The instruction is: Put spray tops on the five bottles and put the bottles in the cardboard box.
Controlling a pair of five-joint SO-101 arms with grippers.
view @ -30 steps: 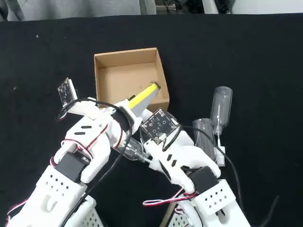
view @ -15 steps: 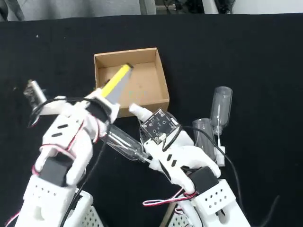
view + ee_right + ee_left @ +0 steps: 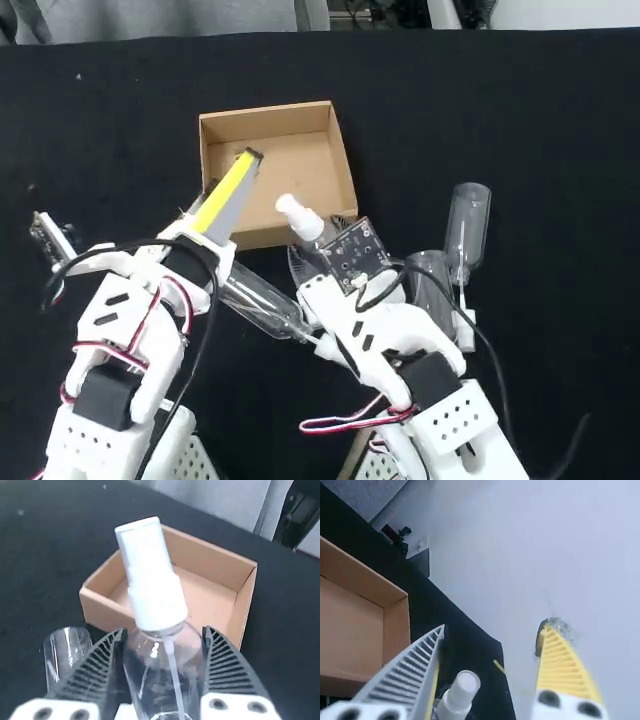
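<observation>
Our left gripper point(image 3: 492, 630) has swung away from the bottle point(image 3: 150, 667). We see it over the near side of the cardboard box point(image 3: 268, 110), jaws wide with nothing in them. Our right gripper point(image 3: 162, 635) hugs the bottle, which has a white spray top point(image 3: 150, 575), just by the box's near wall.

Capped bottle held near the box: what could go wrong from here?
The capped bottle in the right end effector sits near the cardboard box's front wall; its spray top might catch there. The open left end effector hangs by that wall and could clash with the right one. The other bottle lying alongside could get knocked.
</observation>
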